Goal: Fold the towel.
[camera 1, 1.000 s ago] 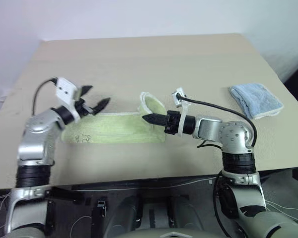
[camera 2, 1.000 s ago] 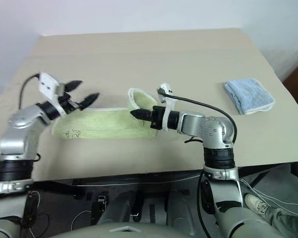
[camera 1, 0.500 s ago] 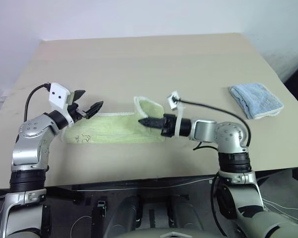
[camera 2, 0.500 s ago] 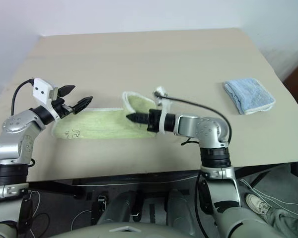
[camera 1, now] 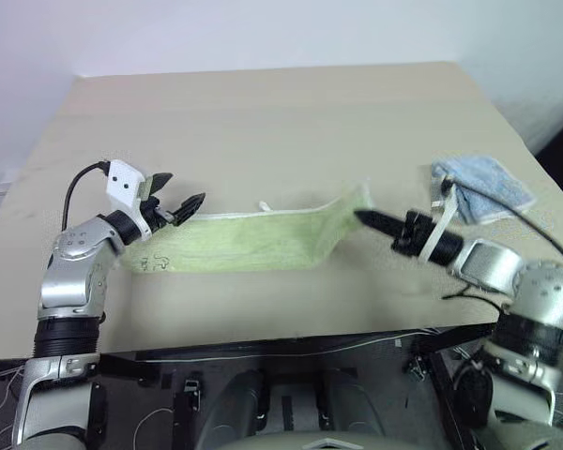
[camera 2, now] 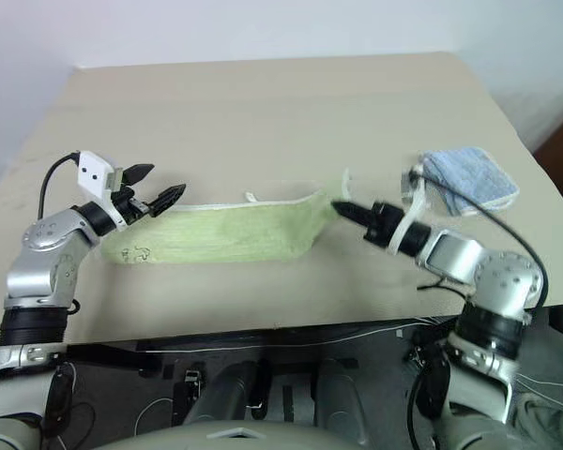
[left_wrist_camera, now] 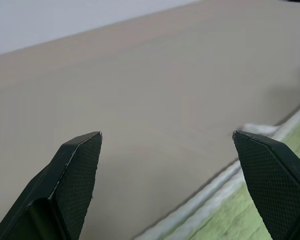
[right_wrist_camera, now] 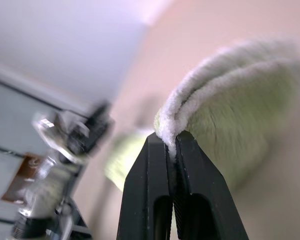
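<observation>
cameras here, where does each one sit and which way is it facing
Left eye view: on the head, looking forward and down at the table, green towel and blue cloth; both arms show.
Right eye view: the head's other eye, same scene.
Left wrist view: on the left wrist, looking along the open left pincer across the table to the towel's edge.
Right wrist view: on the right wrist, looking along the right pincer, shut on the towel's end.
Shared: the towel shows in every view.

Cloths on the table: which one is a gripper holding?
The long light green towel; the right gripper is shut on its end. The folded light blue cloth lies free beyond it.
</observation>
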`<state>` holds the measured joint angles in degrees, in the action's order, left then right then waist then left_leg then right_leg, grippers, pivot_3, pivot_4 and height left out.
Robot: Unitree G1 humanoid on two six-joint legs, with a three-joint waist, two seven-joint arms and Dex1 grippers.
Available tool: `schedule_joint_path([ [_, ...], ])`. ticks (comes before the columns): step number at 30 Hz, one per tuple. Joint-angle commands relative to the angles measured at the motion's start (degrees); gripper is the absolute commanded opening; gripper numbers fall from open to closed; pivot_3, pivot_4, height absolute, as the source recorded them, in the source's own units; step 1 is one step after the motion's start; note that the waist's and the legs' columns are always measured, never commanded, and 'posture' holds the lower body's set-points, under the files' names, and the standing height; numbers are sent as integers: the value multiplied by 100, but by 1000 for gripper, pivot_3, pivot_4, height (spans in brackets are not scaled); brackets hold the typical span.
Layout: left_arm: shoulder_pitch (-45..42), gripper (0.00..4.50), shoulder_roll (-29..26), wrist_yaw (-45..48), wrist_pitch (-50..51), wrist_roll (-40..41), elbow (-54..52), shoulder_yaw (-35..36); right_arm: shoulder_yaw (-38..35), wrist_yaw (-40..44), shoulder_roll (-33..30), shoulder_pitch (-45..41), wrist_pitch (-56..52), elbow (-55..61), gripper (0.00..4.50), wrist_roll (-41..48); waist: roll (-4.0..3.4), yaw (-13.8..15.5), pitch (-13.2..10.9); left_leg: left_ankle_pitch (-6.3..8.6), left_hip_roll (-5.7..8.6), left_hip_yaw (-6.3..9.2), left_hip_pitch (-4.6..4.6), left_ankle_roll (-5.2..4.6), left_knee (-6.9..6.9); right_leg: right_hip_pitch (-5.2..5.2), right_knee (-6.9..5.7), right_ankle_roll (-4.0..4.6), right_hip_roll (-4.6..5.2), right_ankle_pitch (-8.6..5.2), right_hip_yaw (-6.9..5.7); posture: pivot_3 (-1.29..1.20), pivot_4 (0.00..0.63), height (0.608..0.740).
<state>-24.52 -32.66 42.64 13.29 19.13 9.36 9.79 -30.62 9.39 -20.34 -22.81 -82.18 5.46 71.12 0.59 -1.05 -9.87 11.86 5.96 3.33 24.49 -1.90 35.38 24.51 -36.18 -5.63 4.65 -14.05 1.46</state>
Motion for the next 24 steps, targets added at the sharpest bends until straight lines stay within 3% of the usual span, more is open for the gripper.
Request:
schedule_joint_path([
  [1,-110,4393,14,191,-185,25,28,-32,-194,-619,186,270,94,453,24,633,-2,-9,0,-1,0,-1,-1,1,-2,1,-2,0,-1,0,3,0,150,740],
  [10,-286,4393,251,155,-364,-166,408,-226,141,-1092,-257,857,303,873,24,1207,1,44,2,-2,5,-1,0,-1,10,-8,3,-1,2,1,-2,0,150,740],
  [19,-187,4393,313,107,-353,-205,346,-254,1473,-1589,-402,-280,538,738,24,1929,1,27,2,-3,-4,0,-5,0,13,-7,-5,-1,-4,0,-3,0,150,740],
  [24,63,4393,279,2,-330,-203,116,-183,2300,-1266,-362,-802,402,120,24,1336,2,38,2,-3,1,-1,-1,-2,15,-8,1,-1,0,1,-2,0,150,740],
])
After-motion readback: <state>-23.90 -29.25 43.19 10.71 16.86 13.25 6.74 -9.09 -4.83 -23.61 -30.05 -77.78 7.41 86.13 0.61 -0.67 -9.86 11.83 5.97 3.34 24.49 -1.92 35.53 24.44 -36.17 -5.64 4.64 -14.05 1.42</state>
